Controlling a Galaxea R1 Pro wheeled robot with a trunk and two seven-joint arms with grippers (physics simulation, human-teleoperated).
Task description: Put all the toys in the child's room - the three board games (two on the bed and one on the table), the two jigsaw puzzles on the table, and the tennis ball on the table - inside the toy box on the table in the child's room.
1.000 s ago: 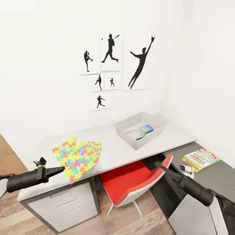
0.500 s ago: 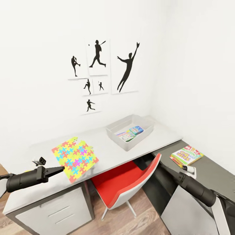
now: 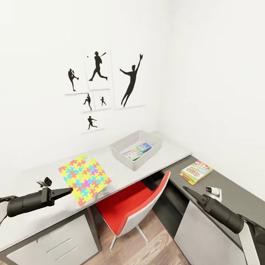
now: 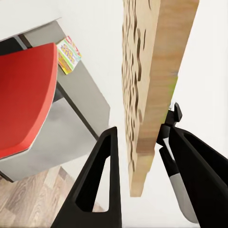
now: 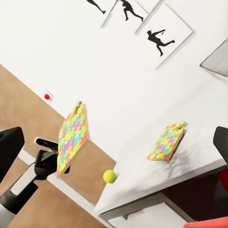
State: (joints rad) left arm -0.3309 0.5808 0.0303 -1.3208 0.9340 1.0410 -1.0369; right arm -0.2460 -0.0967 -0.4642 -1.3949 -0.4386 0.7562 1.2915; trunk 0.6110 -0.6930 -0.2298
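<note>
**Puzzle in your left gripper, box far right of it**
Left gripper pinches the puzzle by its edge; the toy box lies beyond. Right gripper: open and empty.

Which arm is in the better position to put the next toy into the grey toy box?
Left, probably. The left gripper already clamps a flat, colourful jigsaw puzzle, so it only needs carrying to the grey plastic toy box. The right gripper holds nothing.
</note>
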